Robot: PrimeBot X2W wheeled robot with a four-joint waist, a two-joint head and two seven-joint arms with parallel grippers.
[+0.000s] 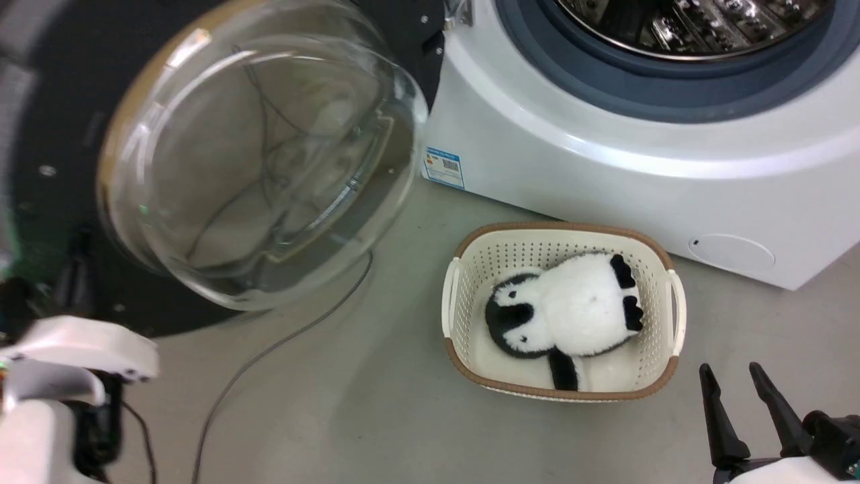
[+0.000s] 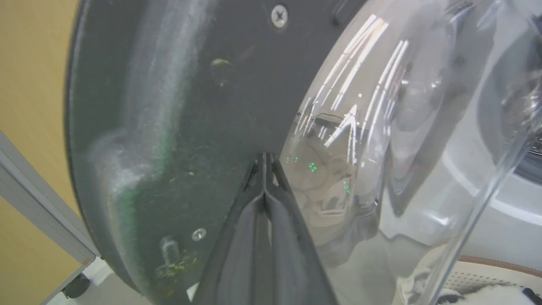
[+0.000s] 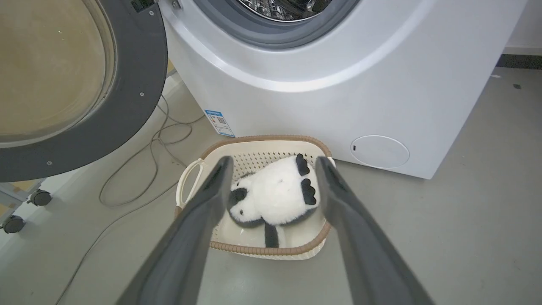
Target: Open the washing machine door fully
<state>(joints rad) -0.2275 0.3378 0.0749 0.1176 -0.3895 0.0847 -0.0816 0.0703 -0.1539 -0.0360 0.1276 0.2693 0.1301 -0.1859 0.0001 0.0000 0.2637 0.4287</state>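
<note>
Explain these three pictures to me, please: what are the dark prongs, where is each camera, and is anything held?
The prongs are a two-armed robot's gripper fingers. One camera looks down from its head; the others sit on each wrist. The left gripper is shut on nothing, tips near the grey inner face of the washing machine door, which stands open beside the washing machine. The right gripper is open and empty. On the floor, a basket holds a plush toy.
</note>
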